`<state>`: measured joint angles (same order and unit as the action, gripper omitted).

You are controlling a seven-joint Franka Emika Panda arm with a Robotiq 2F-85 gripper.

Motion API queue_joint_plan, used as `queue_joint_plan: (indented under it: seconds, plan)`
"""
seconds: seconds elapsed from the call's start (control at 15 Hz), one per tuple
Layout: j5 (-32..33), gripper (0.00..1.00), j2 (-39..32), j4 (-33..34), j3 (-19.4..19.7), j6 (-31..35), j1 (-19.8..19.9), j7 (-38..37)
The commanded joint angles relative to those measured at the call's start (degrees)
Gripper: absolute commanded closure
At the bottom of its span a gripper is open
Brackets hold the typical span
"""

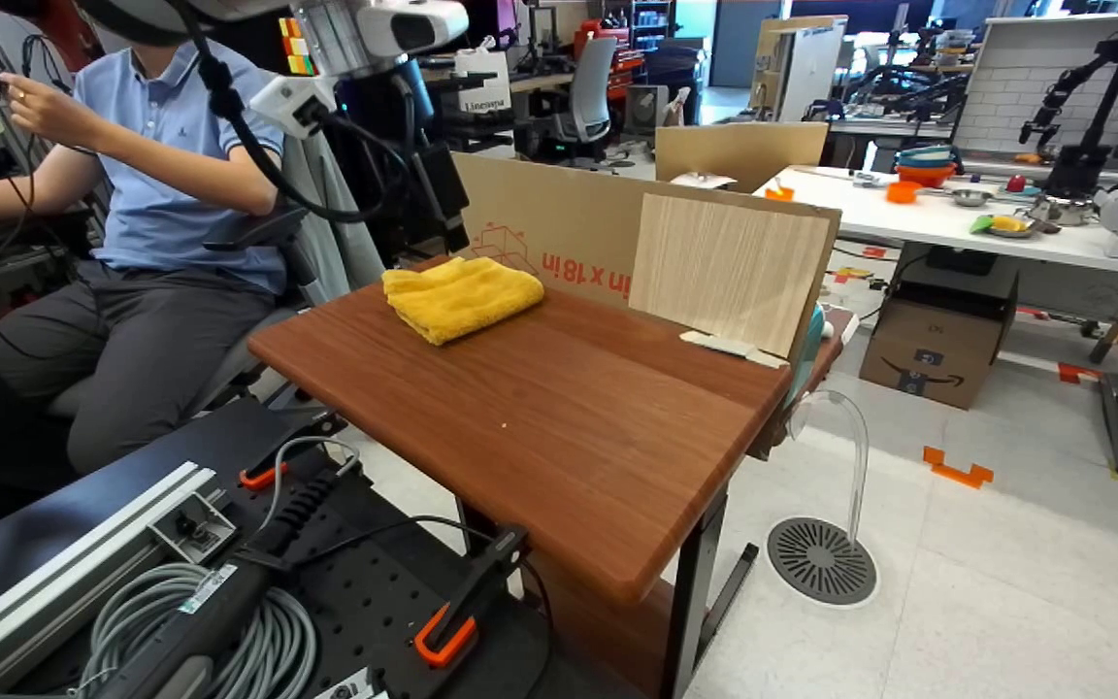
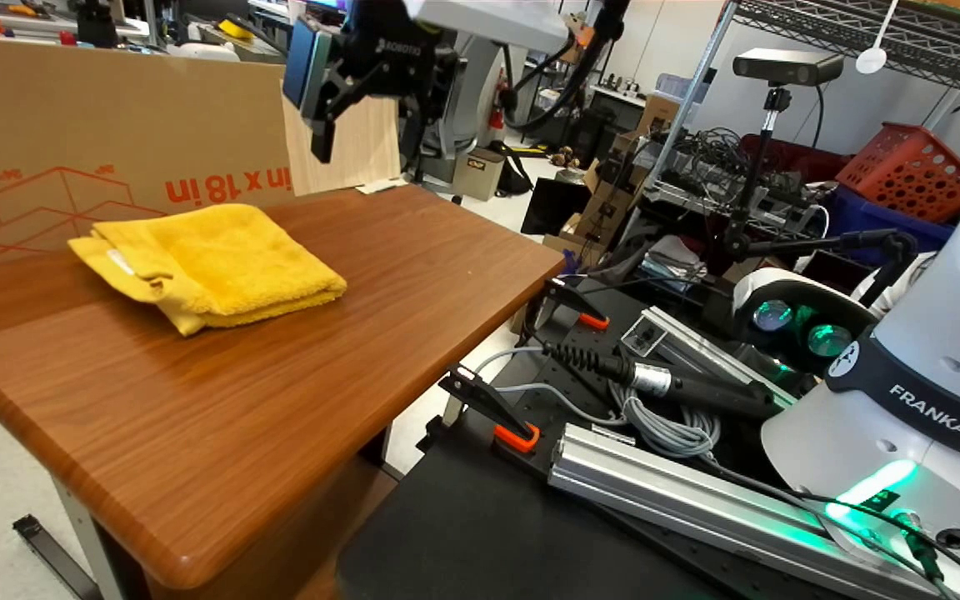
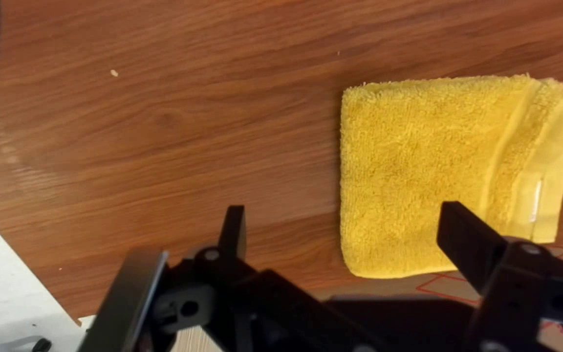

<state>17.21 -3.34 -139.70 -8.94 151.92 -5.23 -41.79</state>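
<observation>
Wrist view: yellow cloth (image 3: 418,166) below gripper (image 3: 342,212).

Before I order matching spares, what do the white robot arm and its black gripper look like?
The arm is rounded and white, with a dark band lettered FRANKA, a glowing green light strip and a thick black cable. The gripper is black and angular, with pale ROBOTIQ lettering and blocky fingertips.

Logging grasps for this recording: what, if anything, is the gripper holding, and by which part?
Nothing is held: the gripper hangs open, clear of the yellow towel, which lies folded on the table.
</observation>
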Motion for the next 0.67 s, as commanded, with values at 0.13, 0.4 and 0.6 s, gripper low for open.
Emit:
queue_joint_plan:
  seconds: [0.13, 0.4, 0.6]
  plan:
    - [8.4, 0.0, -6.7, 4.2, 3.4, 0.1, -5.1, -10.4]
    - [8.6, 0.0, -8.4, 5.1, 4.4, 0.1, -6.2, -11.0]
    - [1.6, 0.0, -9.9, 4.6, 3.7, 5.5, -4.6, -9.1]
